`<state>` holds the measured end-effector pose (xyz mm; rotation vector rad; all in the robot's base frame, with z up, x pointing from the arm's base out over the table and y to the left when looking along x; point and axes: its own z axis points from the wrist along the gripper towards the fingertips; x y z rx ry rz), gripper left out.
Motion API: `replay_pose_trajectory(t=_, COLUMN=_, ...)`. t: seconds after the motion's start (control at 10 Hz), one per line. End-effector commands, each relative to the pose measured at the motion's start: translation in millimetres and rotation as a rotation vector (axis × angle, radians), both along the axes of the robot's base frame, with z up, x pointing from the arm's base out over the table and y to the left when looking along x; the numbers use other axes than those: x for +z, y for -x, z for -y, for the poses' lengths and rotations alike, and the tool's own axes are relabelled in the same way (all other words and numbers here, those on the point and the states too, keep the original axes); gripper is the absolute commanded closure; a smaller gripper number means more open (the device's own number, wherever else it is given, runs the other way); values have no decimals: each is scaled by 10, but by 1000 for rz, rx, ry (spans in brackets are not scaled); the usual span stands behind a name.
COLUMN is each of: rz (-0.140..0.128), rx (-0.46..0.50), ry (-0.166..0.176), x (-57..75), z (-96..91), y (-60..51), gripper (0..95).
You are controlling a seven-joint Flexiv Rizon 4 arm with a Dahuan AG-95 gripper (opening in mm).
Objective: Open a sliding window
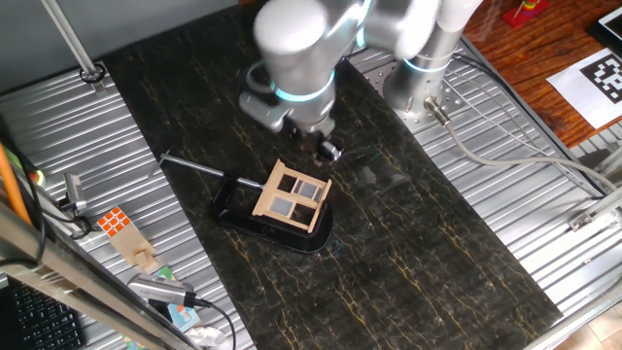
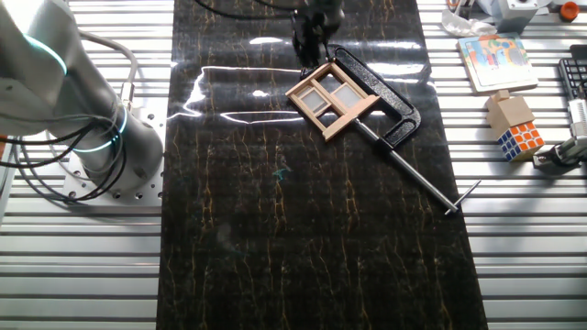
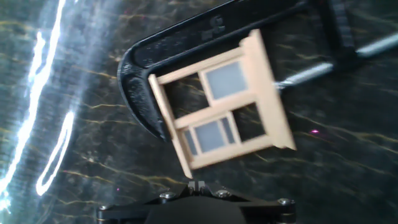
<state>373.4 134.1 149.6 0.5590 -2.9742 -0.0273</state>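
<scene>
— One thing matters here: the small tan wooden sliding window (image 1: 293,198), square-framed with a cross bar. Where does it lie for you?

— In one fixed view it stands tilted in the black metal C-clamp (image 1: 243,206) on the dark marbled table mat (image 1: 437,253). My gripper (image 1: 326,148) hangs just past the window's far upper corner, close above it. My hand is clear of the frame and does not touch it.

— And the jaws?

— From that side I cannot tell whether they stand apart or together.

— What about the other fixed view?

— There the sliding window (image 2: 332,97) sits like a diamond near the top of the mat, the C-clamp (image 2: 390,101) curving round its right side and the clamp's thin steel screw rod (image 2: 417,173) running down to the right. My gripper (image 2: 307,41) comes in from the top edge, just beside the window's upper left corner. It is dark and blurred; the gap between the fingers does not show.

— The hand view?

— The sliding window (image 3: 221,115) fills the middle, two greyish panes showing pale and the other two openings dark. It lies straight ahead of me, its lower corner near the black hand body (image 3: 199,208) at the bottom edge. My fingertips show at the bottom centre, closed together.
</scene>
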Motion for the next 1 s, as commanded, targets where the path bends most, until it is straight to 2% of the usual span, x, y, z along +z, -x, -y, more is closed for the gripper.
replay_pose_trajectory(t=0.1, rz=66, rx=-45, ry=75, x=231, z=76, y=23, gripper=950)
replay_pose_trajectory(t=0.4, rz=100, rx=-57, ry=75, x=293, z=40, y=65, gripper=950)
replay_pose_trajectory(t=0.6, rz=102, rx=-42, ry=70, x=353, z=-13, y=113, gripper=950)
replay_pose_trajectory(t=0.8, rz=93, rx=-38, ry=66, x=393, z=-49, y=154, gripper=950)
replay_pose_trajectory(t=1.0, rz=92, rx=-36, ry=58, x=404, z=-59, y=163, gripper=950)
